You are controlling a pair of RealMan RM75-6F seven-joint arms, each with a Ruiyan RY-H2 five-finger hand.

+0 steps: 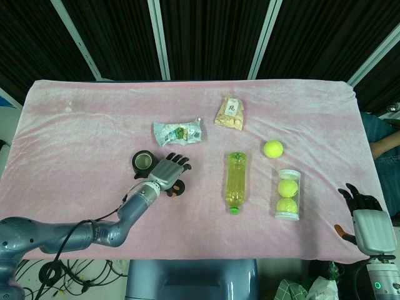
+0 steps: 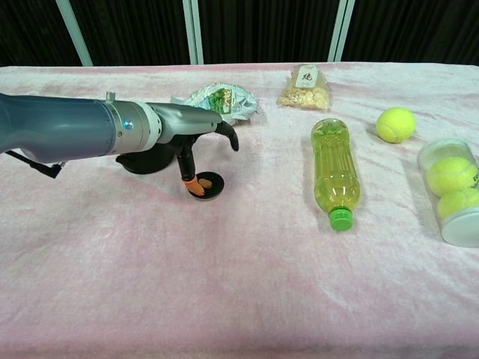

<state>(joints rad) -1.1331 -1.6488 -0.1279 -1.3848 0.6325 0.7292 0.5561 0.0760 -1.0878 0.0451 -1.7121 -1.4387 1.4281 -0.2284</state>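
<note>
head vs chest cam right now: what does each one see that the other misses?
Head view only: the right hand at the table's near right edge, fingers apart and holding nothing, and the open top of the black cup beside the left hand.

Chest view only: the left hand's orange-tipped finger resting on the rim of the small black lid, which lies flat with other fingers lifted above it.

Both: the snack packet, the bag of nuts, the lying bottle of yellow drink, the loose tennis ball and the clear tube of tennis balls.
</note>
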